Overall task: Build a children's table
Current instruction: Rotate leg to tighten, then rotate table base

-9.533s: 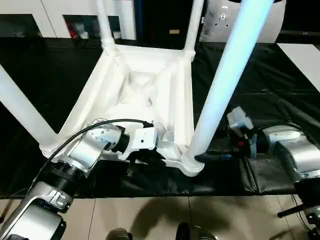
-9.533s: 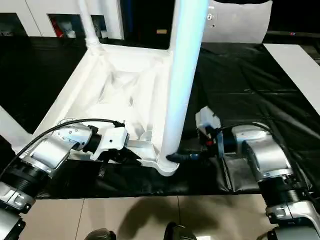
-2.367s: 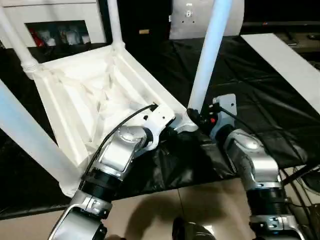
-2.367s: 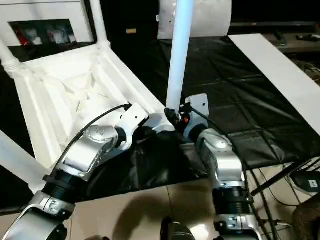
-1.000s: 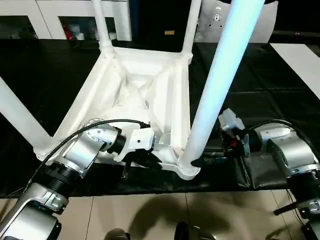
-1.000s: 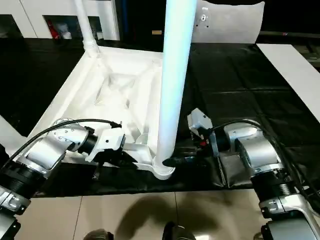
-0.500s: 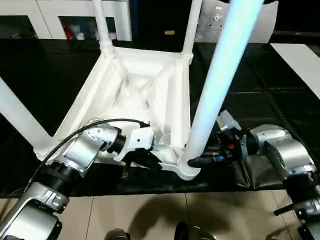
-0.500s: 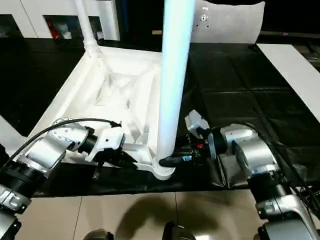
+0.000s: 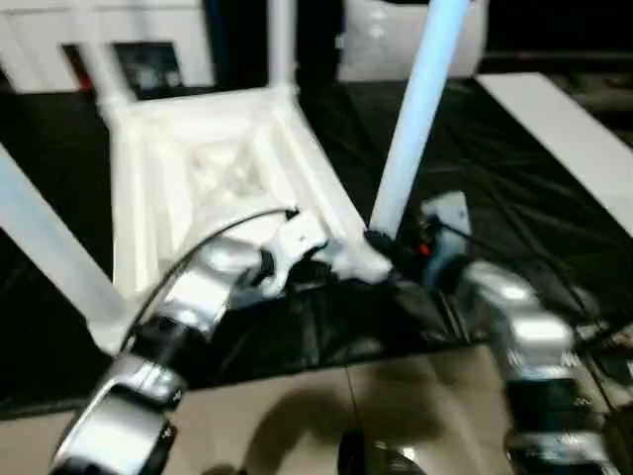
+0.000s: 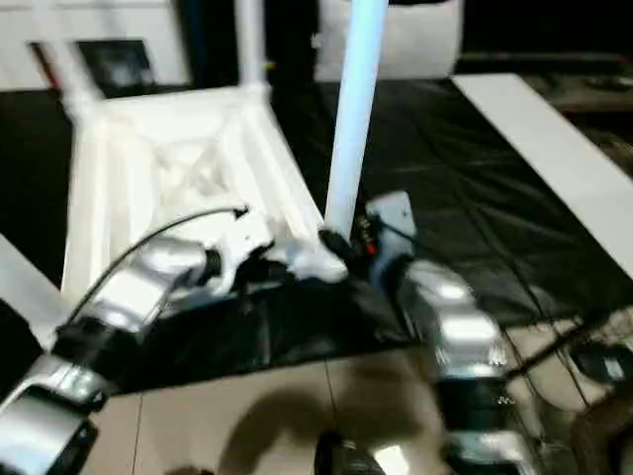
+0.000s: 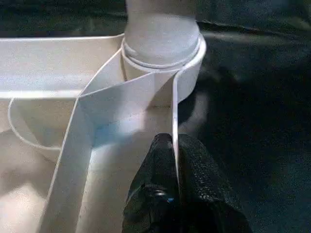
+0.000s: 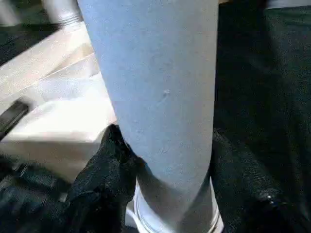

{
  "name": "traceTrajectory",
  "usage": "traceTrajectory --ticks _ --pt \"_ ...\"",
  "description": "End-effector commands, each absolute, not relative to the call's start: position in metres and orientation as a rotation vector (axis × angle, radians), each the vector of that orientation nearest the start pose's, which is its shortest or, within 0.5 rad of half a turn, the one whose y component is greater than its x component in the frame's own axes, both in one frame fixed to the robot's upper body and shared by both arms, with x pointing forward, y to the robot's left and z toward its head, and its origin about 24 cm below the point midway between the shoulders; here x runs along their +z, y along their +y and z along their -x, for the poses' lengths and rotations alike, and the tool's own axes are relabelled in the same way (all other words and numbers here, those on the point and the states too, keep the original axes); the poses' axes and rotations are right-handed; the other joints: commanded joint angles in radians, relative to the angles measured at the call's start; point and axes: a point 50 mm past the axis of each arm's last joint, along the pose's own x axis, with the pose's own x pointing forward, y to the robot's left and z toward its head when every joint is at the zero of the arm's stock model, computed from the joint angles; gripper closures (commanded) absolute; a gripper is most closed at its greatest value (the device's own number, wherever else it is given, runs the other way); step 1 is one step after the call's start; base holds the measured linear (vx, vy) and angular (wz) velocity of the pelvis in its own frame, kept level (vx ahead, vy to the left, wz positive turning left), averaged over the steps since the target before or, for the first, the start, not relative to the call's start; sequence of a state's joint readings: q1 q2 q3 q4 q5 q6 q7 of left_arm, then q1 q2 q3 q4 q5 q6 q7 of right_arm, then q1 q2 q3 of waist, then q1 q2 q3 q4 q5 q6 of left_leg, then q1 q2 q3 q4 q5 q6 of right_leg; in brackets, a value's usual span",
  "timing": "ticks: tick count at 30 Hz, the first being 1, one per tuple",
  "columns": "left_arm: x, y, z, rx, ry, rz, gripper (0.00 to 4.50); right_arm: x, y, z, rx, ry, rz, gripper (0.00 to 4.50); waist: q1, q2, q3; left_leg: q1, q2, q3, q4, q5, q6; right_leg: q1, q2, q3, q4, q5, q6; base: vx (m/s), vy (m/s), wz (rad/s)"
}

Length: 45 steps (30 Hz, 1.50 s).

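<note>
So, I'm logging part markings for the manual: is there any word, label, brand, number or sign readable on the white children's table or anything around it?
None can be read.
children's table and its legs: plain white, no markings visible.
Red-and-white items in the far cabinet: too blurred to read.

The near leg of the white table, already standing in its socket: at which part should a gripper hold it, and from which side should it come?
Probably low on the near leg, just above the corner socket. It is a smooth round upright tube, so two fingers can close across it from the open side over the black sheet, as the right gripper does; the tabletop blocks the other side.
</note>
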State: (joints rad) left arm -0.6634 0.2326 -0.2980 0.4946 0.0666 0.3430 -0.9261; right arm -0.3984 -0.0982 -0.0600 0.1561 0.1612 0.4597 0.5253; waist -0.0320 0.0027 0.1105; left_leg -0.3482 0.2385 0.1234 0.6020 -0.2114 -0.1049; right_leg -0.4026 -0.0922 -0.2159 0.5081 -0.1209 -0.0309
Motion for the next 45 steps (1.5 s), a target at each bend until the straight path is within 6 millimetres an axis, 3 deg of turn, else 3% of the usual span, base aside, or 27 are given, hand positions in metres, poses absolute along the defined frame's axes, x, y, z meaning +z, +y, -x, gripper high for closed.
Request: traceTrajectory --ticks 1,2,3,4,5,6,7,8,9,10,11,12,13,14,15,16,17,18,19,20,24,27,36,38,40,44,45 --pt "0.087 0.060 -0.335 -1.164 0.288 -0.387 4.50 0.071 -0.108 -0.318 0.535 0.250 -0.152 1.98 0.012 0.020 -0.060 -0.013 0.105 -0.046 -0.156 -0.553 0.054 0.097 -0.060 0.106 0.075 -0.277 -0.020 -0.017 -0.051 -0.01" --pt "0.088 0.059 -0.338 -1.133 0.274 -0.399 4.50 0.074 -0.104 -0.320 0.492 0.230 -0.148 1.84 0.011 -0.032 -0.035 0.110 -0.096 0.047 0.009 -0.411 0.025 -0.039 -0.044 0.017 -0.159 -0.911 0.108 0.000 0.000 0.00" --pt "0.088 0.060 -0.342 -1.106 0.256 -0.426 4.50 0.076 -0.103 -0.321 0.466 0.205 -0.145 1.76 -0.009 -0.044 -0.027 0.119 -0.110 0.059 0.058 -0.358 0.041 -0.062 -0.031 -0.035 -0.218 -1.033 0.175 0.000 0.000 0.00" --pt "0.088 0.060 -0.342 -1.106 0.256 -0.426 4.50 0.076 -0.103 -0.321 0.466 0.205 -0.145 1.76 -0.030 0.013 -0.065 0.063 -0.060 0.041 0.018 -0.360 0.078 0.047 -0.024 -0.106 -0.212 -0.875 0.265 0.000 0.000 0.00" --pt "0.088 0.063 -0.343 -1.093 0.240 -0.455 4.50 0.080 -0.107 -0.321 0.467 0.178 -0.142 1.49 0.003 0.056 -0.075 -0.047 0.078 -0.062 -0.094 -0.416 0.083 0.171 -0.089 0.070 0.097 -0.280 0.101 0.077 0.073 -0.52" --pt "0.088 0.063 -0.343 -1.093 0.240 -0.455 4.50 0.080 -0.107 -0.321 0.467 0.178 -0.142 1.41 -0.012 0.043 -0.078 -0.014 0.084 -0.071 -0.114 -0.392 0.112 0.124 -0.085 0.103 0.079 -0.097 0.054 0.082 0.085 -0.56" --pt "0.089 0.065 -0.344 -1.085 0.236 -0.463 4.50 0.082 -0.108 -0.320 0.463 0.165 -0.139 1.37 0.009 0.002 -0.052 0.018 0.026 -0.030 -0.111 -0.508 0.050 0.082 -0.075 0.114 0.022 -0.300 0.017 0.109 0.110 -0.34" --pt "0.089 0.067 -0.344 -1.079 0.227 -0.460 4.50 0.083 -0.112 -0.319 0.465 0.149 -0.091 1.37 0.021 -0.031 -0.033 0.070 -0.055 0.014 -0.042 -0.451 0.017 0.008 -0.044 0.063 -0.110 -0.693 0.114 0.000 0.000 0.00" --pt "0.089 0.068 -0.344 -1.074 0.222 -0.455 4.50 0.084 -0.114 -0.318 0.470 0.143 -0.083 1.27 -0.007 -0.041 -0.010 0.142 -0.129 0.058 0.082 -0.342 0.044 -0.085 -0.027 -0.036 -0.225 -1.094 0.210 0.000 0.000 0.00" --pt "0.090 0.071 -0.345 -1.061 0.202 -0.440 4.50 0.086 -0.121 -0.315 0.480 0.134 -0.052 1.04 -0.032 0.009 -0.059 0.071 -0.057 0.033 0.017 -0.372 0.081 0.054 -0.043 -0.094 -0.195 -0.890 0.277 0.051 0.025 -0.08" --pt "0.090 0.073 -0.344 -1.062 0.198 -0.422 4.50 0.087 -0.126 -0.314 0.492 0.127 -0.034 1.04 -0.015 0.029 -0.072 -0.020 0.021 -0.022 -0.033 -0.377 0.087 0.169 -0.086 -0.003 -0.011 -0.618 0.224 0.102 0.101 -0.47" --pt "0.090 0.073 -0.344 -1.062 0.197 -0.420 4.50 0.087 -0.127 -0.313 0.492 0.127 -0.033 1.04 -0.009 0.049 -0.067 -0.003 0.089 -0.073 -0.118 -0.424 0.115 0.120 -0.090 0.113 0.089 -0.140 0.053 0.102 0.101 -0.47" --pt "0.090 0.075 -0.343 -1.061 0.195 -0.405 4.07 0.088 -0.129 -0.312 0.494 0.123 -0.028 0.93 -0.013 0.030 -0.066 0.023 0.076 -0.066 -0.121 -0.445 0.103 0.094 -0.092 0.133 0.090 -0.105 0.012 0.111 0.111 -0.24" --pt "0.090 0.078 -0.341 -1.058 0.186 -0.372 3.97 0.090 -0.135 -0.310 0.499 0.112 -0.015 0.71 0.017 -0.031 -0.038 0.063 -0.062 0.007 -0.047 -0.392 0.031 0.027 -0.059 0.097 -0.081 -0.632 0.095 0.047 0.043 0.18" --pt "0.090 0.081 -0.339 -1.059 0.184 -0.348 3.97 0.093 -0.139 -0.309 0.519 0.094 -0.013 0.71 0.018 -0.046 -0.028 0.092 -0.115 0.038 0.005 -0.304 0.041 -0.016 -0.052 0.071 -0.125 -0.890 0.162 0.047 0.043 0.18" --pt "0.090 0.083 -0.336 -1.060 0.181 -0.336 3.97 0.095 -0.141 -0.307 0.534 0.080 -0.013 0.63 0.024 -0.044 -0.061 0.024 -0.102 0.025 -0.017 -0.182 0.088 0.068 -0.092 0.105 -0.081 -0.927 0.158 0.095 0.052 0.01" --pt "0.089 0.085 -0.334 -1.056 0.176 -0.328 3.62 0.097 -0.145 -0.306 0.538 0.069 -0.014 0.50 0.045 -0.024 -0.078 0.002 -0.078 0.010 -0.050 -0.092 0.100 0.078 -0.082 0.112 -0.064 -0.791 0.158 0.090 0.033 -0.14" --pt "0.090 0.089 -0.329 -1.052 0.168 -0.307 3.54 0.101 -0.148 -0.302 0.574 0.046 -0.023 0.41 0.039 -0.016 -0.089 0.002 -0.045 -0.005 -0.060 0.038 0.121 0.067 -0.068 0.121 -0.021 -0.484 0.048 0.090 0.033 -0.14" --pt "0.090 0.090 -0.327 -1.051 0.165 -0.300 3.54 0.102 -0.150 -0.301 0.586 0.039 -0.026 0.41 0.036 -0.014 -0.097 -0.004 -0.037 -0.011 -0.053 0.134 0.136 0.066 -0.058 0.122 0.010 -0.314 -0.014 0.065 0.003 0.07" --pt "0.090 0.092 -0.324 -1.041 0.158 -0.291 3.56 0.104 -0.152 -0.300 0.594 0.031 -0.011 0.32 0.020 -0.027 -0.095 0.011 -0.028 -0.011 -0.041 0.286 0.213 0.037 -0.044 0.131 0.037 -0.060 -0.164 0.086 0.006 0.07" --pt "0.093 0.099 -0.314 -1.015 0.135 -0.249 3.08 0.105 -0.162 -0.292 0.658 0.069 -0.011 0.01 0.034 -0.040 -0.097 0.001 -0.041 0.005 -0.034 0.276 0.334 0.042 -0.052 0.141 0.047 -0.051 -0.275 0.041 0.004 0.02" --pt "0.098 0.103 -0.303 -0.998 0.116 -0.191 2.84 0.110 -0.168 -0.285 0.721 0.051 -0.003 0.00 0.047 -0.041 -0.090 -0.004 -0.035 0.010 -0.035 0.201 0.335 0.043 -0.055 0.138 0.033 -0.188 -0.249 0.000 0.000 0.00" --pt "0.105 0.108 -0.247 -1.091 0.165 -0.123 2.12 0.117 -0.174 -0.264 0.933 0.112 -0.033 0.00 0.053 -0.050 -0.047 -0.009 -0.046 0.016 -0.055 -0.079 0.147 0.033 -0.038 0.124 -0.039 -0.617 -0.041 0.000 0.000 0.00" --pt "0.103 0.111 -0.236 -1.086 0.190 -0.100 1.86 0.119 -0.168 -0.265 0.954 0.086 -0.057 0.00 0.050 -0.049 -0.041 0.000 -0.047 0.017 -0.057 -0.118 0.133 0.026 -0.034 0.114 -0.058 -0.660 -0.007 0.000 0.000 0.00" --pt "0.101 0.116 -0.228 -1.074 0.218 -0.082 1.75 0.120 -0.162 -0.270 0.959 0.058 -0.061 0.00 0.042 -0.044 -0.043 -0.011 -0.032 0.007 -0.064 -0.133 0.116 0.041 -0.043 0.106 -0.049 -0.623 -0.016 0.000 0.000 0.00" --pt "0.093 0.135 -0.209 -1.060 0.312 -0.054 1.40 0.120 -0.149 -0.285 0.909 0.029 -0.076 0.00 0.018 -0.043 -0.033 -0.011 -0.035 0.004 -0.070 -0.201 0.098 0.039 -0.037 0.095 -0.066 -0.643 0.005 0.000 0.000 0.00" --pt "0.092 0.139 -0.205 -1.060 0.329 -0.055 1.31 0.121 -0.146 -0.287 0.906 0.024 -0.082 0.00 0.013 -0.043 -0.030 0.000 -0.032 0.005 -0.072 -0.216 0.100 0.032 -0.035 0.093 -0.072 -0.632 0.003 0.000 0.000 0.00"
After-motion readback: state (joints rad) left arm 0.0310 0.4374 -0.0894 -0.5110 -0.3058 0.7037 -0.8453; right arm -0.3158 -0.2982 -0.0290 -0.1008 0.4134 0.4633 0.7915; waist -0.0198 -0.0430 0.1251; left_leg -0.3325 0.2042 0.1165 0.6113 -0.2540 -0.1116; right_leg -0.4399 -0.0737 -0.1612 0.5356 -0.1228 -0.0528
